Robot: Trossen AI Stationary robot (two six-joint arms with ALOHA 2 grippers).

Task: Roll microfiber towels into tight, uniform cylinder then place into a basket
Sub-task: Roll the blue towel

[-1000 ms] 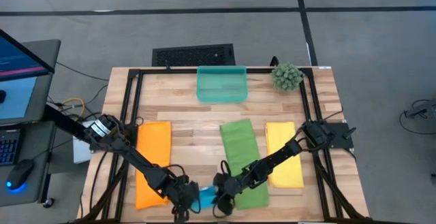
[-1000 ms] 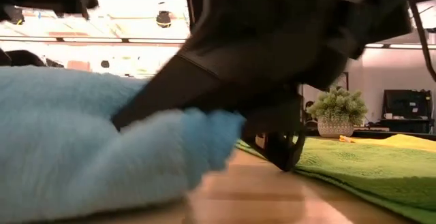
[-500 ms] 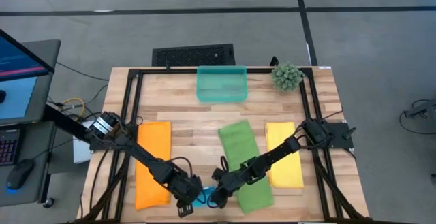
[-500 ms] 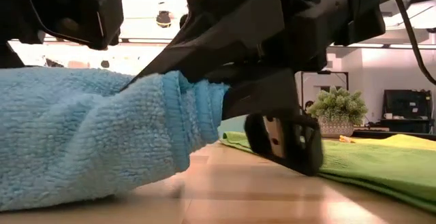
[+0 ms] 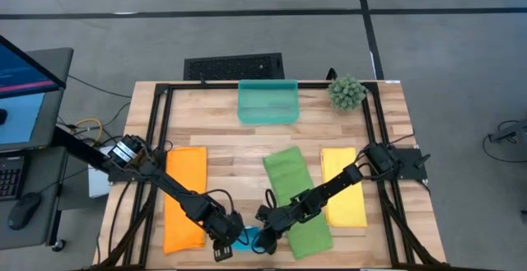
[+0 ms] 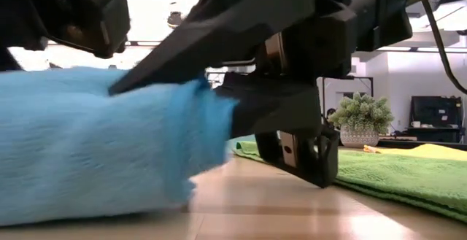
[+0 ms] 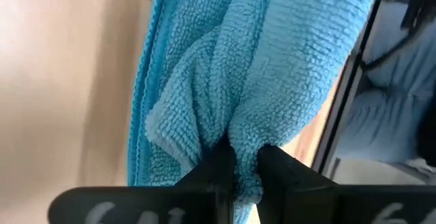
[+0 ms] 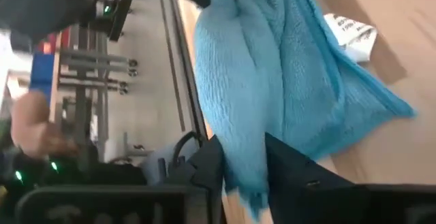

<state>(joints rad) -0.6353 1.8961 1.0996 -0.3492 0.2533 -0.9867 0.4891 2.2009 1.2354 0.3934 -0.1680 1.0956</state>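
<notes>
1. At the near edge of the surface [image 5: 230, 151], centre-left: the blue towel [image 5: 247, 239] is bunched between both arms, mostly hidden under them from above. Not a cylinder yet; it reads as a loose wad.
2. Left gripper [image 7: 238, 163]: jaws clamped on a pinched fold of the blue towel, pile squeezed into a narrow waist between the fingers.
3. Right gripper [image 8: 242, 163]: jaws opening around the other end of the same towel, cloth hanging through the gap with a white tag [image 8: 347, 30] showing beyond it.
4. In the low view the towel [image 6: 95, 145] sags between the two grips onto the wood. Soft, light, no stiffness of its own, so it likely only holds a shape under tension or compression.
5. Handling judgement: the plush pile grips well and slip is unlikely, but layers can shear and the roll can loosen or telescope once the pinch relaxes. Not fragile.
6. Where to hold: the two ends, as now, with even tension; for carrying a finished roll, across the roll's middle so the loose tail is trapped.
7. Other towels lie flat: orange [image 5: 183, 197] on the left, green [image 5: 295, 190] centre-right with the right arm across its near end, yellow [image 5: 344, 186] on the right.
8. Basket [image 5: 268, 102] sits at the far edge, centre, nothing rolled visible in it; plant ball [image 5: 347, 92] just to its right. Well apart from the blue towel.
</notes>
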